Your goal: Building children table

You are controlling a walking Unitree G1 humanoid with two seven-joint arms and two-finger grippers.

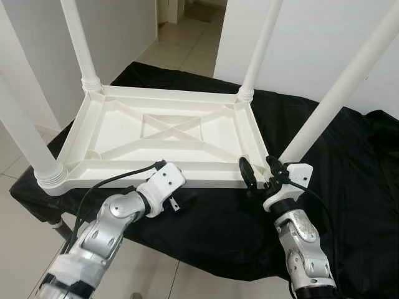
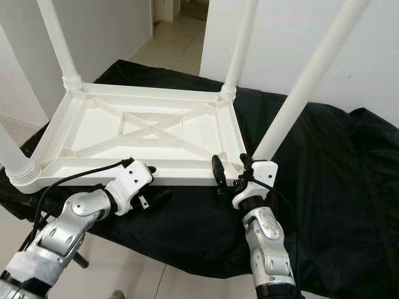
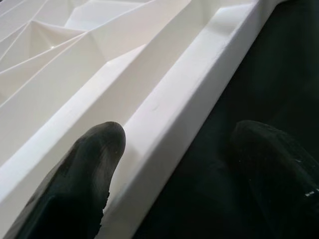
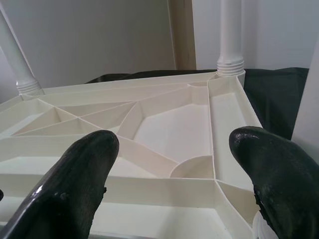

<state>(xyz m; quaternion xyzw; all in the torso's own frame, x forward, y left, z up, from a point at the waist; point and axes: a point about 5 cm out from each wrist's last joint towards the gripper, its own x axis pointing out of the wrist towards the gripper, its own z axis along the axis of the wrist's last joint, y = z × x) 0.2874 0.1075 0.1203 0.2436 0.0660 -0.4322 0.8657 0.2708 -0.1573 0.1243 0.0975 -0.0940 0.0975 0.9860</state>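
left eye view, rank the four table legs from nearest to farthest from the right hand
1. Near right leg, rising right beside the right hand.
2. Far right leg, at the far corner on the same side.
3. Near left leg, across the table's near edge.
4. Far left leg, at the opposite corner.

Nothing readable is showing up anywhere, honestly. No text, label, brand, number or sign is sitting on the upside-down white plastic ribbed tabletop [image 1: 168, 134], and nothing is printed on the round white plastic legs [image 1: 336, 93] sticking up from its corners. The black cloth [image 1: 349, 187] lying under the tabletop is looking plain too. The silver arm casings near the tabletop's front edge aren't carrying any lettering I can make out.
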